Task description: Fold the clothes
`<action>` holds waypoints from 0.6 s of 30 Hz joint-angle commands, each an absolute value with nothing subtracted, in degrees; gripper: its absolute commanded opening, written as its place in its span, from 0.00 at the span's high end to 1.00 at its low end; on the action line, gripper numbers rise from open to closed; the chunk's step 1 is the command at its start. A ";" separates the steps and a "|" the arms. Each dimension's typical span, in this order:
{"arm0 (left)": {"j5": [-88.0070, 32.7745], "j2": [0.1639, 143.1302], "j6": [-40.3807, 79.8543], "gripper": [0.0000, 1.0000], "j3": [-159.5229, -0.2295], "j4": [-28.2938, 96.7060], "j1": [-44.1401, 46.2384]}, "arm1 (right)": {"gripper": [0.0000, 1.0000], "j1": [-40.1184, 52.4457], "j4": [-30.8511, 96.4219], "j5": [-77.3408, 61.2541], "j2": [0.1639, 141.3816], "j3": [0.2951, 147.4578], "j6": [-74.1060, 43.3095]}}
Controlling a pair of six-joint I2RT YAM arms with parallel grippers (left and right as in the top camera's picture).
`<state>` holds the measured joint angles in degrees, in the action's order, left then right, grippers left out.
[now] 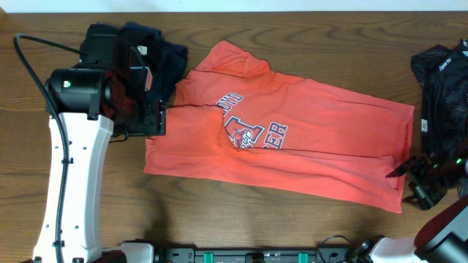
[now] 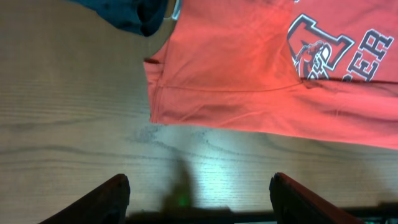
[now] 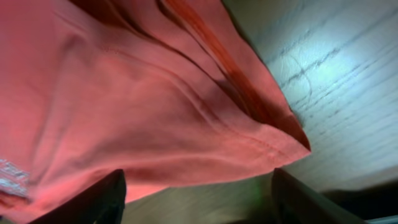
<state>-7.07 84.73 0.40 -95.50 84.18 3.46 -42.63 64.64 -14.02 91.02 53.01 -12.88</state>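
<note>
The orange-red T-shirt (image 1: 292, 139) lies spread across the middle of the table, folded lengthwise, its navy-and-white lettering facing up. My left gripper (image 1: 150, 109) hovers at the shirt's left edge; in the left wrist view it (image 2: 199, 193) is open and empty over bare wood, just short of the shirt's corner (image 2: 155, 115). My right gripper (image 1: 413, 175) sits at the shirt's right hem; in the right wrist view it (image 3: 199, 199) is open, with the shirt's corner (image 3: 273, 140) lying just ahead of the fingers.
A navy garment (image 1: 157, 51) lies bunched at the back left, partly under my left arm, touching the T-shirt's collar. A black garment (image 1: 442, 88) lies at the far right edge. The table is brown wood (image 1: 307, 226).
</note>
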 commanded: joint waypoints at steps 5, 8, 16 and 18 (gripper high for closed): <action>-6.57 84.60 1.23 0.25 -95.81 84.68 3.16 | 0.23 -42.70 59.07 -8.99 87.64 42.96 -18.70; -6.57 84.58 1.23 0.25 -95.81 84.60 3.16 | 0.23 -42.70 55.37 -9.02 87.64 40.10 -21.41; -6.57 84.60 1.23 0.24 -95.81 84.62 3.16 | 0.81 -43.18 49.06 -4.78 87.64 39.29 -24.32; -6.57 84.60 1.23 0.24 -95.81 84.60 3.16 | 0.91 -43.97 49.06 -1.87 87.64 39.83 -26.09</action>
<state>-7.07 84.73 0.43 -95.50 84.40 3.46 -42.85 49.65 -7.64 87.57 39.57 -22.63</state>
